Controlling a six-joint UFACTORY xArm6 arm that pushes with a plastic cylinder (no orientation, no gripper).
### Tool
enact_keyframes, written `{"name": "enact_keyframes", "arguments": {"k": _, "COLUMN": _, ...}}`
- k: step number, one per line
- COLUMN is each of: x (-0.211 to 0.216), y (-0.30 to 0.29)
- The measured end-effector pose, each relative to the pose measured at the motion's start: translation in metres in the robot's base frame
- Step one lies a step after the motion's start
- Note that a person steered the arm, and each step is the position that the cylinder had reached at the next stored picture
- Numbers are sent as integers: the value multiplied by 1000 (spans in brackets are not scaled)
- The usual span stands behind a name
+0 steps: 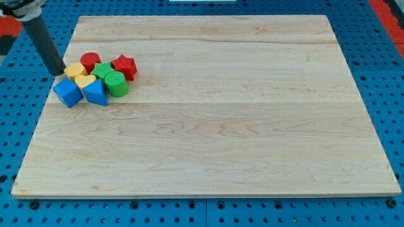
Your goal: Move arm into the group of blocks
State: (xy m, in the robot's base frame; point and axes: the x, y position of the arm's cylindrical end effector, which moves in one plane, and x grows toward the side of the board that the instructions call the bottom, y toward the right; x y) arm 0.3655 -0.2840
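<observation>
A tight group of blocks sits near the board's upper left. It holds a red cylinder (90, 61), a red star (124, 66), a yellow block (75, 70), a yellow heart (86, 81), a green block (101, 70), a green cylinder (115, 83), a blue cube (67, 93) and a blue triangular block (96, 92). My tip (59, 72) stands at the group's left edge, right beside the yellow block and just above the blue cube. The dark rod rises from it toward the view's top left.
The wooden board (208, 126) lies on a blue perforated table (12, 126). The group lies close to the board's left edge. Red patches show at the view's top corners.
</observation>
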Motion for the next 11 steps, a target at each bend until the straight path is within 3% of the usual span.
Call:
{"name": "enact_keyframes", "arguments": {"k": 4, "x": -3, "y": 11}}
{"name": "enact_keyframes", "arguments": {"k": 6, "x": 47, "y": -9}}
{"name": "enact_keyframes", "arguments": {"k": 8, "x": 55, "y": 58}}
{"name": "enact_keyframes", "arguments": {"k": 10, "x": 55, "y": 49}}
{"name": "enact_keyframes", "arguments": {"k": 11, "x": 44, "y": 75}}
